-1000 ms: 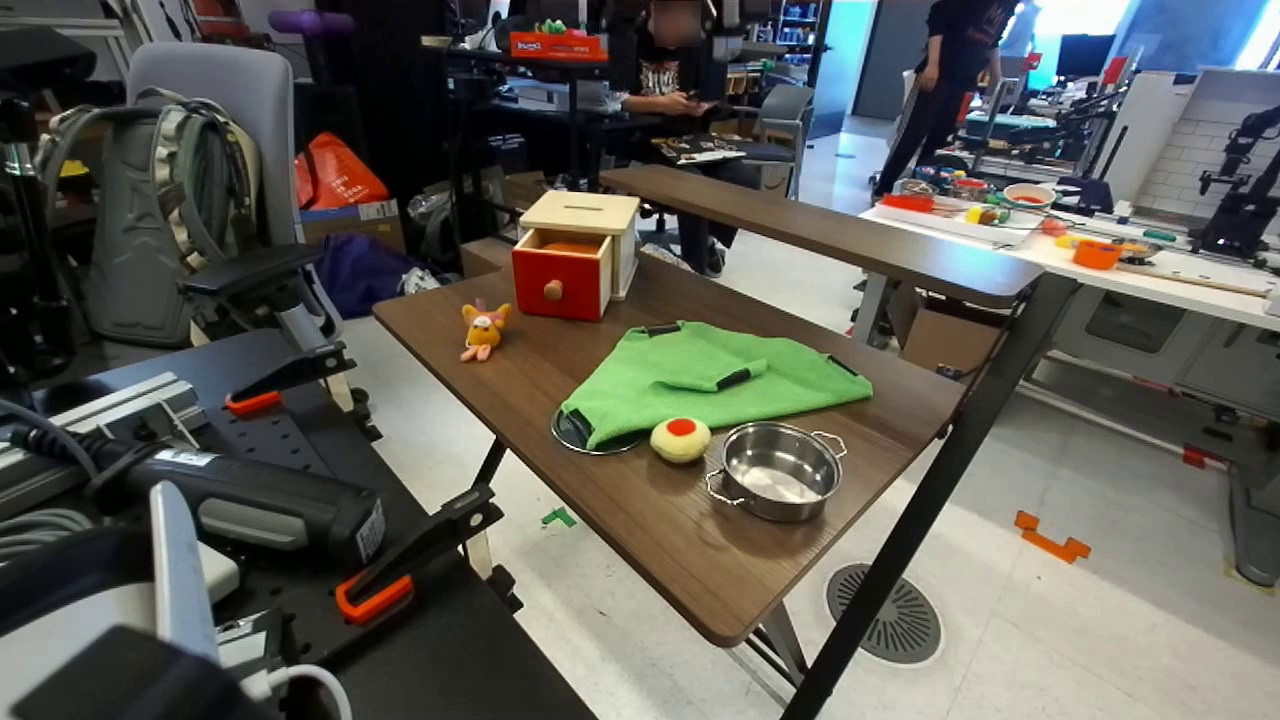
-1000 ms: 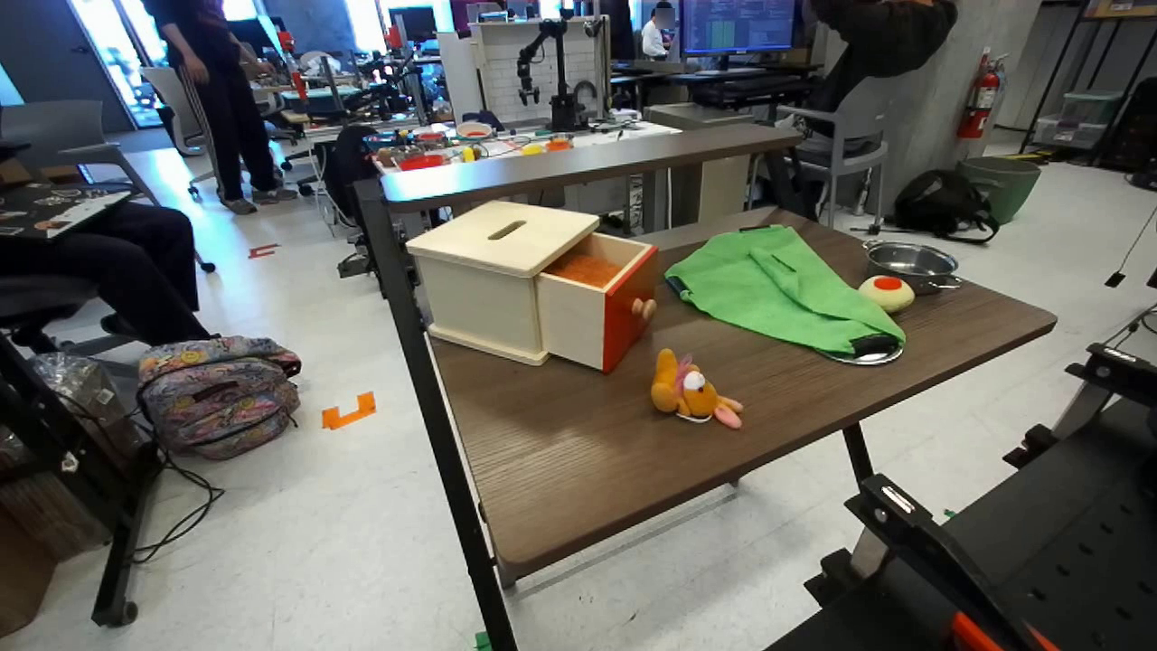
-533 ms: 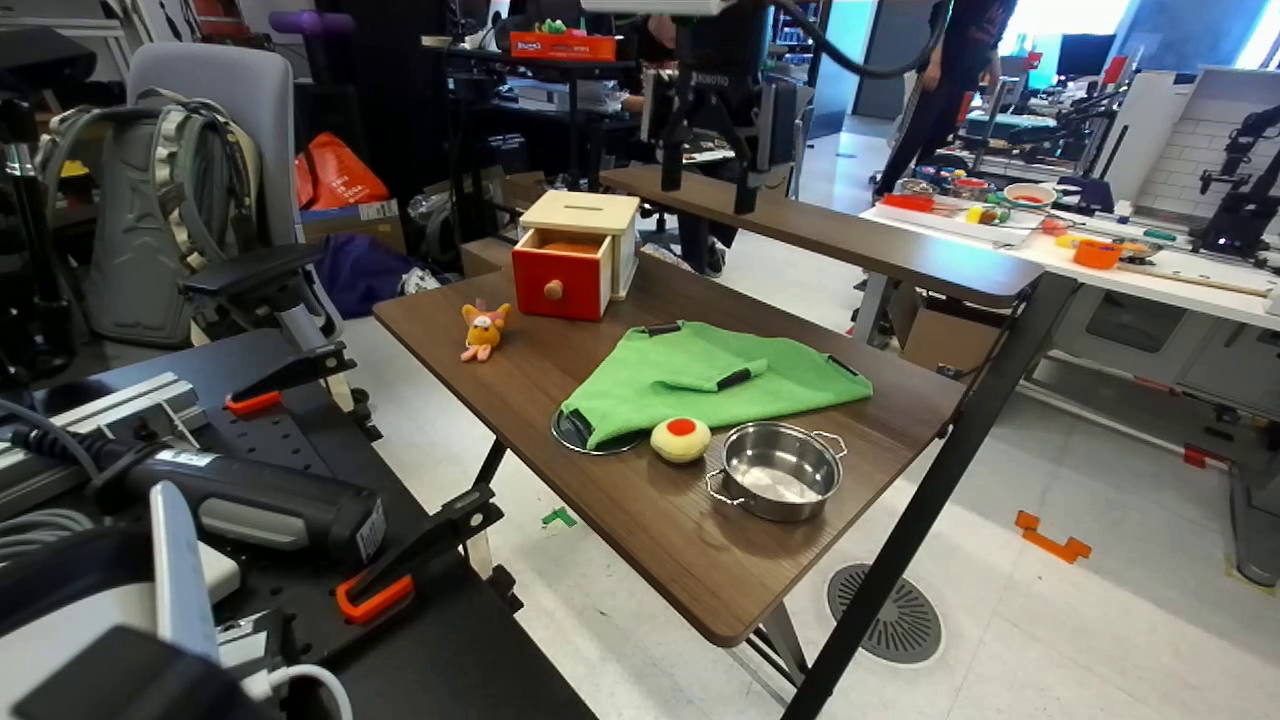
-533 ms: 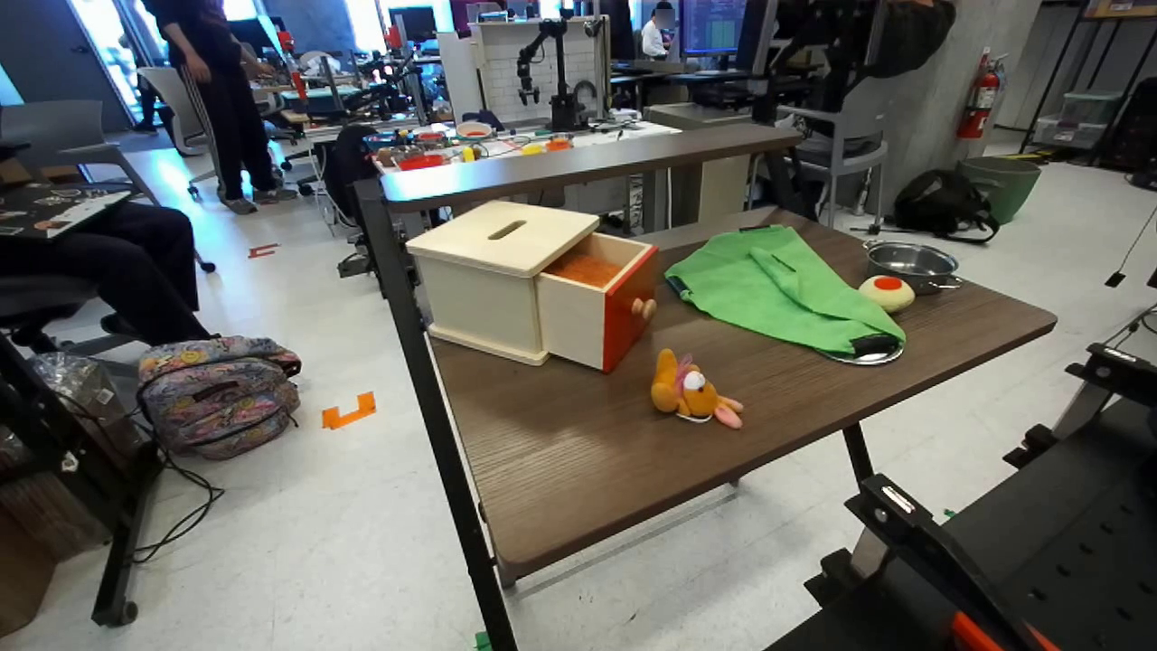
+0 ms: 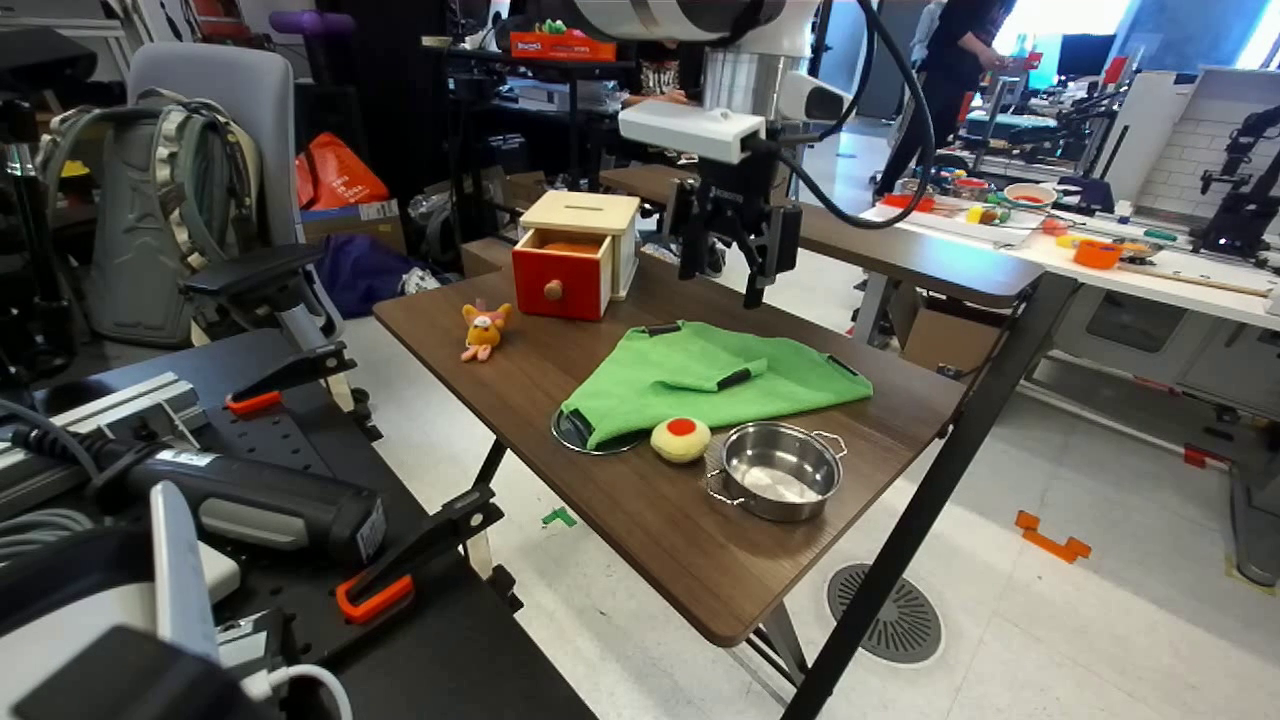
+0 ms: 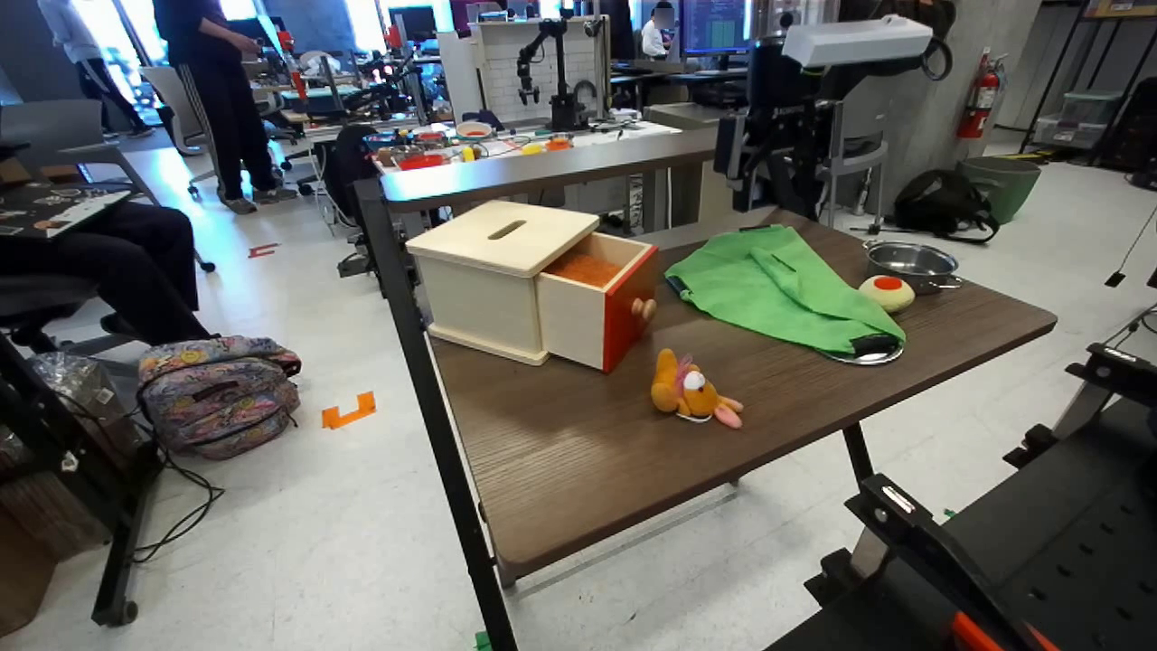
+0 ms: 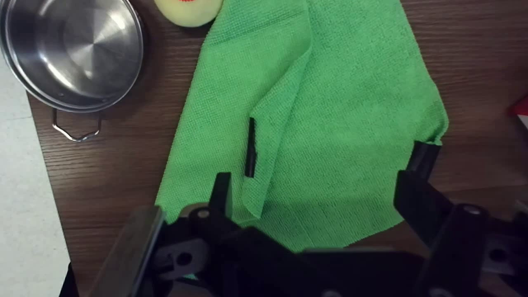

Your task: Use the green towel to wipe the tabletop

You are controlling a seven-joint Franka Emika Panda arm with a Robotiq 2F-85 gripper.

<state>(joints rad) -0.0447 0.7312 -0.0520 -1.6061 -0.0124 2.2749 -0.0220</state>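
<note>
Green towel (image 7: 326, 123) cut off, partly behind fingers (image 7: 220, 192) (wrist view).

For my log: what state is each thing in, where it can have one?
Gripper: open, above the green towel, holding nothing
Green towel: rumpled, one flap folded over
Drawer: partly pulled out
Metal pot: upright, uncovered, nothing visible inside
Metal-rimmed disc: partly covered by the green towel

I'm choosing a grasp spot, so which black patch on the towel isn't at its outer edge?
The black patch on the fold near the middle of the green towel; the other three visible patches sit at its outer edge.
</note>
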